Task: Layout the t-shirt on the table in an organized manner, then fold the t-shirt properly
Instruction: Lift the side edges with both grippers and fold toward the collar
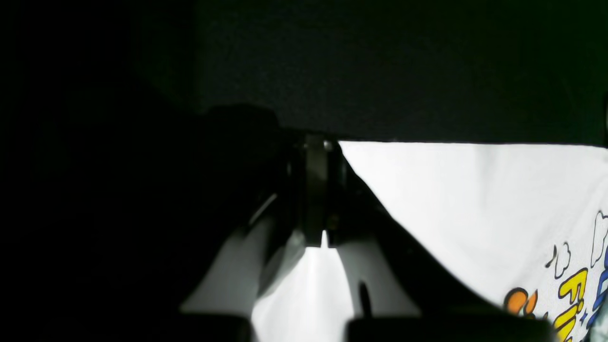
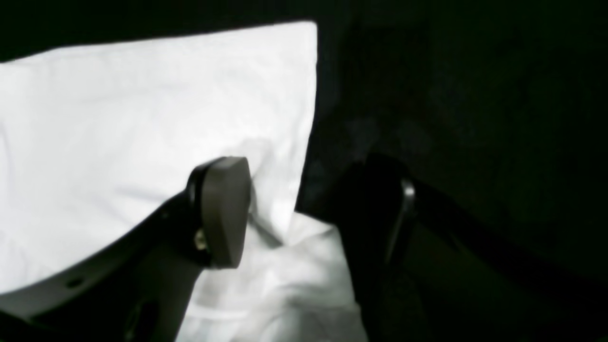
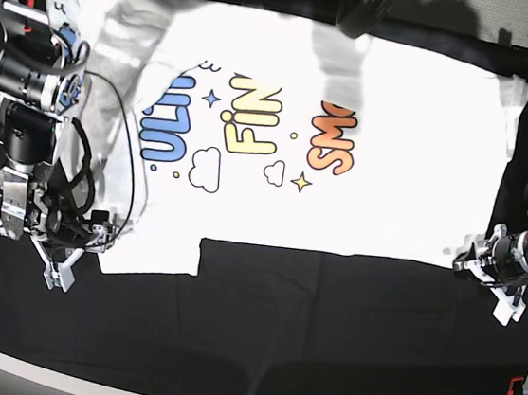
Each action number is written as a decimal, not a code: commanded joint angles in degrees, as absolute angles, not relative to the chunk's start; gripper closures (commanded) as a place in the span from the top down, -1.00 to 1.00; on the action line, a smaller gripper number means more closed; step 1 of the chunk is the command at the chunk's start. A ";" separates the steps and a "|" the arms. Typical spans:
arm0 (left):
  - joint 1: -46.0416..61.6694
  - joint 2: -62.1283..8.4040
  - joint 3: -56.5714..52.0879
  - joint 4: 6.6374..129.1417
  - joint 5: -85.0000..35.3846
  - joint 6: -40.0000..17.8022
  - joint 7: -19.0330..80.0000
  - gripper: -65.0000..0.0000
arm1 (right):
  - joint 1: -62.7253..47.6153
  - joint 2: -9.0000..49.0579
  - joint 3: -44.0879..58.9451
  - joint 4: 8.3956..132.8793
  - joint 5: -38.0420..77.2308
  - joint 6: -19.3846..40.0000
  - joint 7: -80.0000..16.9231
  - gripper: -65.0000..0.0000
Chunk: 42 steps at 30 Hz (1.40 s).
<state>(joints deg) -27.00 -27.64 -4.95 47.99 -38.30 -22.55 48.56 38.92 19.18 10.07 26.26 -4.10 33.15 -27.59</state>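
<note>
Base view: tee (image 3: 381, 173) spread print-up on the table (image 3: 304, 345).
Right gripper (image 2: 304, 213) gapes over a corner; left gripper (image 1: 317, 190) pinches cloth — pulling could wrinkle it.

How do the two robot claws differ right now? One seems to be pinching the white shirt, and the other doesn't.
The left gripper is shut on the edge of the white printed cotton t-shirt; the right gripper stands open, cloth lying loose between its grey pads. In the base view the left gripper sits at the shirt's right corner and the right gripper at its left corner. Both hang low over the black cloth-covered table at the shirt's near edge.
</note>
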 commanded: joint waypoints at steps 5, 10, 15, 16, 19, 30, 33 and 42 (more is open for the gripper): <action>-28.60 -28.71 -5.21 48.73 -39.07 -22.79 47.97 -1.00 | 39.68 19.62 10.09 26.76 0.58 37.47 -28.47 -0.12; -28.60 -28.71 -5.21 48.73 -39.07 -22.79 47.94 -1.00 | 39.68 19.35 10.09 26.76 4.34 40.00 -31.20 -0.14; -28.60 -28.73 -5.21 48.73 -39.05 -22.79 47.97 -1.00 | 40.01 19.40 10.09 26.79 5.37 40.00 -31.97 -1.00; -28.60 -28.73 -5.21 48.73 -39.05 -22.79 47.99 -1.00 | 40.29 19.42 10.09 26.79 5.37 40.00 -31.99 -1.00; -28.62 -28.73 -5.21 48.73 -39.05 -22.83 47.97 -1.00 | 41.98 19.57 10.09 26.79 5.37 40.00 -32.03 -1.00; -29.08 -28.77 -5.21 48.73 -39.03 -25.34 46.65 -1.00 | 52.42 19.86 10.09 26.79 4.95 40.00 -35.53 -1.00; -29.52 -28.77 -5.21 48.73 -39.05 -25.39 46.26 -1.00 | 53.63 19.84 10.09 26.79 5.37 40.00 -36.97 -1.00; -26.48 -29.39 -5.21 52.14 -38.83 -30.94 42.19 -1.00 | 49.58 20.01 10.09 29.98 12.19 40.00 -37.54 -1.00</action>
<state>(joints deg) -24.69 -28.29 -4.93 51.03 -37.78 -30.28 43.55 47.13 19.35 10.04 28.93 11.11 39.57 -38.79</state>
